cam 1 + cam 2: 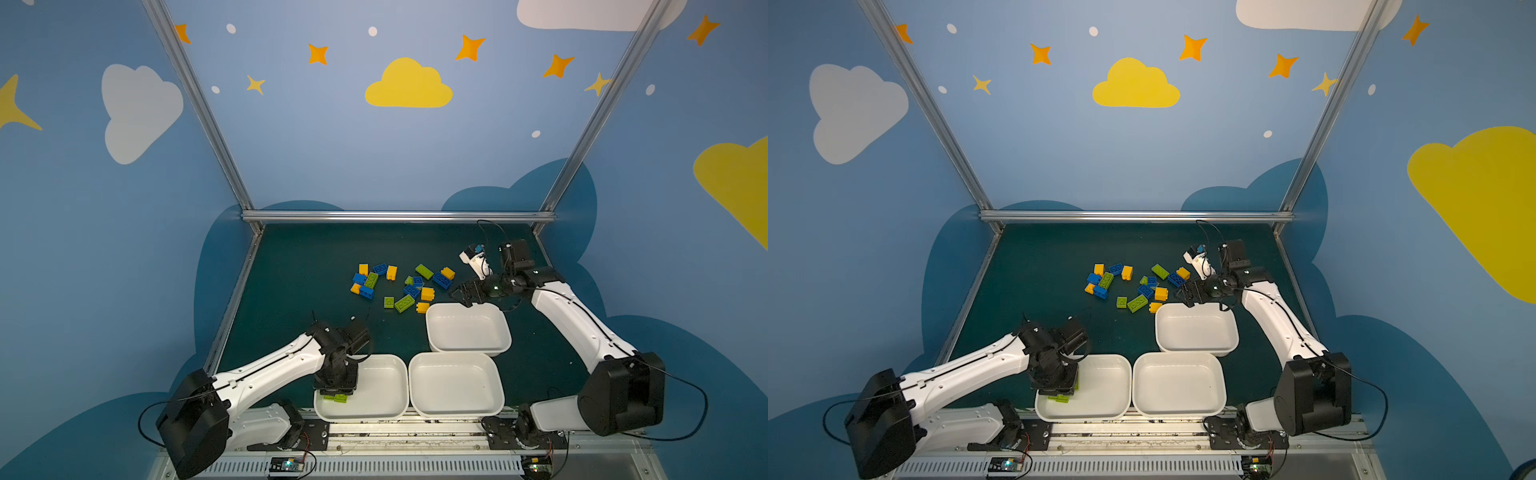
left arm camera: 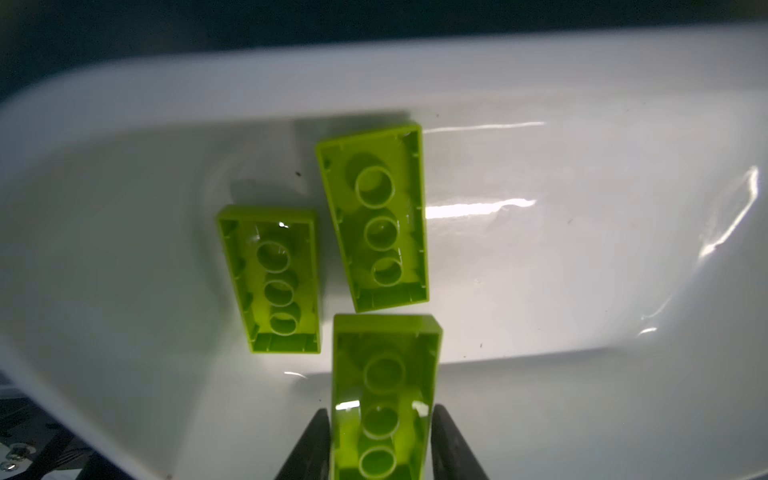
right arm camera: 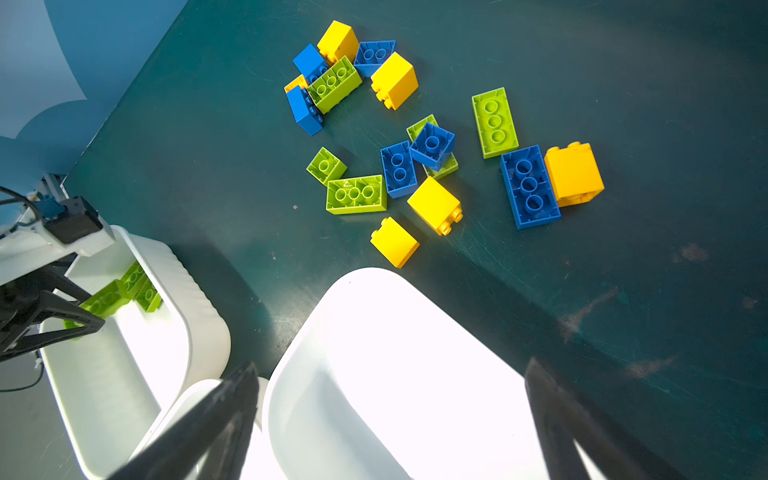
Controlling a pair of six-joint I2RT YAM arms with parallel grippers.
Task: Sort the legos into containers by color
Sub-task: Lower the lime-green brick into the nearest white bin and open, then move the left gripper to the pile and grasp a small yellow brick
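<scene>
Loose green, blue and yellow legos [image 1: 409,286] [image 3: 432,174] lie scattered on the dark green mat behind the containers. Three white containers stand near the front: the left [image 1: 382,386], the middle [image 1: 455,384] and the right rear [image 1: 467,328]. My left gripper [image 1: 334,390] [image 2: 381,415] hangs over the left container's near corner. A lime-green brick [image 2: 386,374] stands underside-up between its fingers, a finger against each side. Two more green bricks [image 2: 274,282] [image 2: 376,216] lie on that container's floor. My right gripper [image 1: 461,297] [image 3: 388,370] stands wide open and empty above the right rear container's back rim.
The middle and right rear containers hold nothing. An aluminium frame rail [image 1: 399,216] runs along the mat's back edge, with side rails left and right. The arm bases sit on a metal rail [image 1: 407,432] in front of the containers.
</scene>
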